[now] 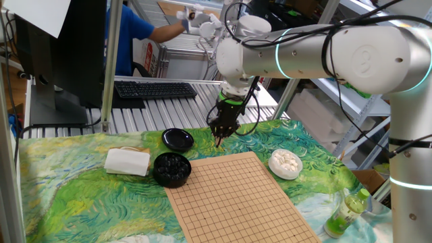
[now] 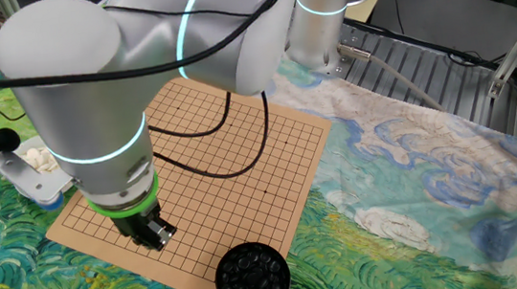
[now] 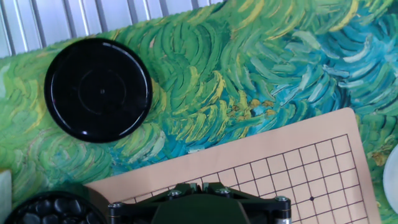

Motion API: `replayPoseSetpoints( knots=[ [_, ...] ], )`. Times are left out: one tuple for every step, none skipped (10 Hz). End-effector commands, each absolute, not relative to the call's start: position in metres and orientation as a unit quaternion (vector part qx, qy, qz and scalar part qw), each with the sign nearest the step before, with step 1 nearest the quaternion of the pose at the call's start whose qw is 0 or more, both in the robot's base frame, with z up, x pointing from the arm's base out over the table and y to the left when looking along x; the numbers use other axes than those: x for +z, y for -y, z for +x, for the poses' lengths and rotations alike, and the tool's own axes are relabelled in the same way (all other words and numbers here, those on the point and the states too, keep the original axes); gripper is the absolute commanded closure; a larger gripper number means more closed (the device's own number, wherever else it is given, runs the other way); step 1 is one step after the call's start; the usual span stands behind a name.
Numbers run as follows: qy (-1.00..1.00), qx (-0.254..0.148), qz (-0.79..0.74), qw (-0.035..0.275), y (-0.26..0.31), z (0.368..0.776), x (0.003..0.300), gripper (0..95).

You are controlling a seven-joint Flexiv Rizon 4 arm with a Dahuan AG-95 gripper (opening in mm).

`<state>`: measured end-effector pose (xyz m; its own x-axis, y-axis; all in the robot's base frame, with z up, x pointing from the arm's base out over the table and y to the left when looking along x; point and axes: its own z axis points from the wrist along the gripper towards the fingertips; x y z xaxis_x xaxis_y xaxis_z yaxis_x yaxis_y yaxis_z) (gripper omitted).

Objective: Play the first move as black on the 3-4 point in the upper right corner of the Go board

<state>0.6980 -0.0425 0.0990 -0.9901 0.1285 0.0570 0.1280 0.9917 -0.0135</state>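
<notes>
This looks like a robotics lab or research workspace. The table (image 1: pixel 81 196) wears a painted-style cloth of green and blue swirls over a ribbed metal surface (image 1: pixel 169 111). At the far left stand a dark monitor (image 1: pixel 61 47) and a black keyboard (image 1: pixel 155 89). Beyond them a person in a blue shirt (image 1: pixel 128 37) with white gloves works by metal shelving (image 1: pixel 358 20). Aluminium frame posts (image 1: pixel 111 64) rise at the table's far edge, and cables (image 2: pixel 238 137) trail from the large white robot arm (image 1: pixel 337 54)
</notes>
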Motion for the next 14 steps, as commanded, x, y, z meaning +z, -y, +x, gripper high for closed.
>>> replayPoseSetpoints(
  knots=[
    [0.997, -0.014, -0.059, 0.053, 0.0421, 0.7021, 0.0977, 95.0],
    [0.996, -0.006, -0.066, 0.063, 0.0421, 0.7021, 0.0977, 95.0],
    [0.995, -0.006, -0.071, 0.07, 0.0421, 0.7021, 0.0977, 95.0],
    [0.995, -0.008, -0.075, 0.072, 0.0421, 0.7021, 0.0977, 95.0],
    [0.995, -0.008, -0.074, 0.07, 0.0421, 0.7021, 0.0977, 95.0],
    [0.995, -0.007, -0.072, 0.067, 0.0421, 0.7021, 0.0977, 95.0],
    [0.995, -0.009, -0.071, 0.064, 0.0421, 0.7021, 0.0977, 95.0],
    [0.996, -0.011, -0.069, 0.063, 0.0421, 0.7021, 0.0977, 95.0],
    [0.996, -0.012, -0.068, 0.058, 0.0421, 0.7021, 0.0977, 95.0],
    [0.996, -0.012, -0.069, 0.052, 0.0421, 0.7021, 0.0977, 95.0],
    [0.996, -0.012, -0.073, 0.046, 0.0421, 0.7021, 0.0977, 95.0],
    [0.996, -0.012, -0.076, 0.042, 0.0421, 0.7021, 0.0977, 95.0],
    [0.996, -0.011, -0.083, 0.038, 0.0421, 0.7021, 0.0977, 95.0],
    [0.996, -0.013, -0.079, 0.035, 0.0421, 0.7021, 0.0977, 95.0]
  ],
)
